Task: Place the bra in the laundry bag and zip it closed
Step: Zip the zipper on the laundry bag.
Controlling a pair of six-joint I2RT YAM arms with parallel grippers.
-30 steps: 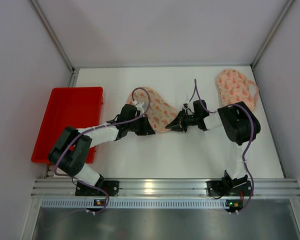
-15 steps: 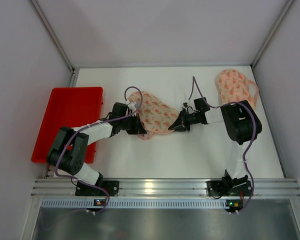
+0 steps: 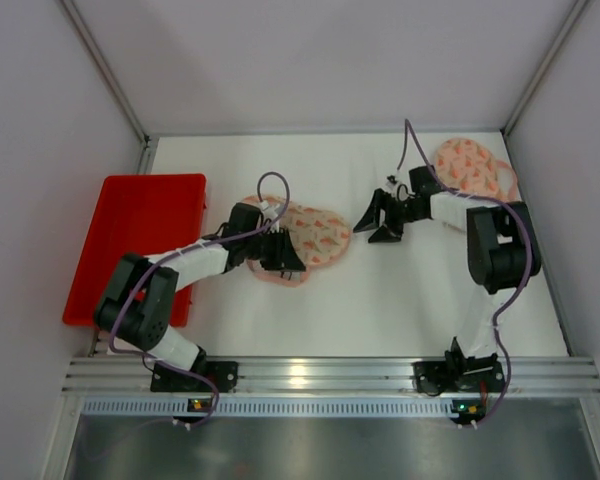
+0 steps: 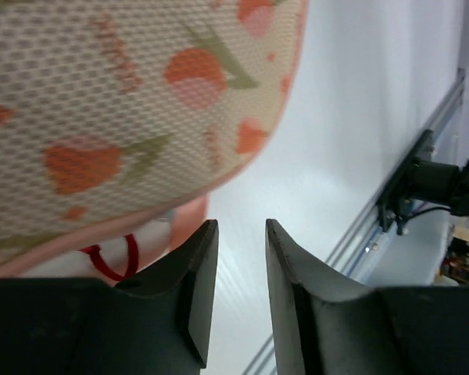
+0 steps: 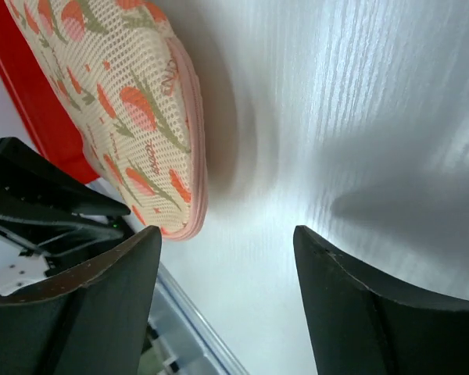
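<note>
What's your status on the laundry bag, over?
Left gripper open, empty, at edge of mesh bag. Right gripper open, empty, off the bag. Zip pull visible. Second patterned piece far right, clear.

- Red tray: at the left side of the table (long side running near to far).
- White table: matte, pale.
- Aluminium rail: along the near edge.
- Grey walls: left, far, right.

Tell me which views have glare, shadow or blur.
Top external: sharp, even light, a glare spot on the aluminium rail. Left wrist: mesh laundry bag slightly soft up close. Right wrist: streaky sheen on the table, dark shadow beside the bag.
</note>
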